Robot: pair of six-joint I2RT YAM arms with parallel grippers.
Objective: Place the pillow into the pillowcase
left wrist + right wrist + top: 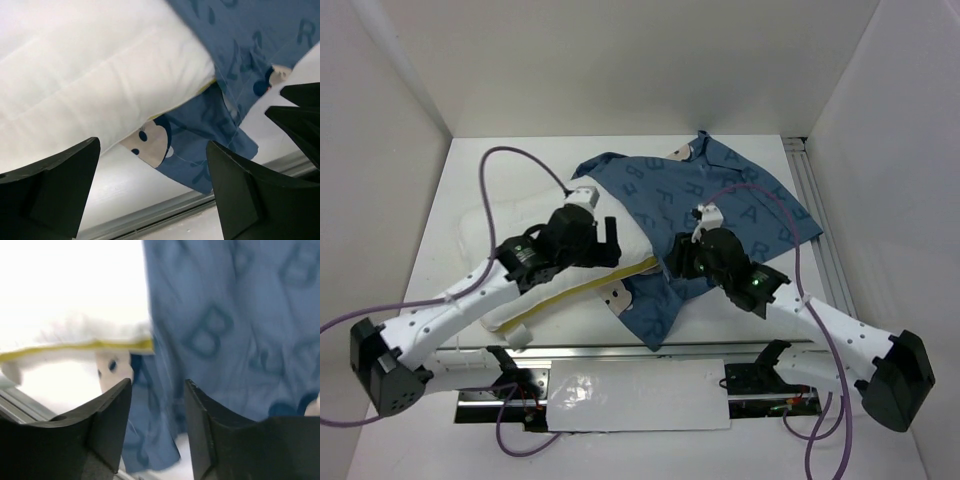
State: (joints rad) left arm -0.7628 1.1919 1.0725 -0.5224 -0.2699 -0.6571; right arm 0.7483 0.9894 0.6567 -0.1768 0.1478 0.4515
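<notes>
Nearest, the left gripper [152, 195] hangs with its two black fingers wide apart and nothing between them, just over the near side of the large soft white rectangular pillow [100, 75]. The right gripper [157, 425] is a little open too, empty as far as I can see, close to the loose lower flap of the denim-blue printed fabric pillowcase [740, 200]. The pillow lies at left-centre, its pale yellow edge [582, 288] toward the arms. Its right end seems to sit inside the case mouth, while the case spreads farther back and right. I judge the pillow light and squashy, so pinch it deep at the seam. The thin cloth is limp and is best taken at the hem.
</notes>
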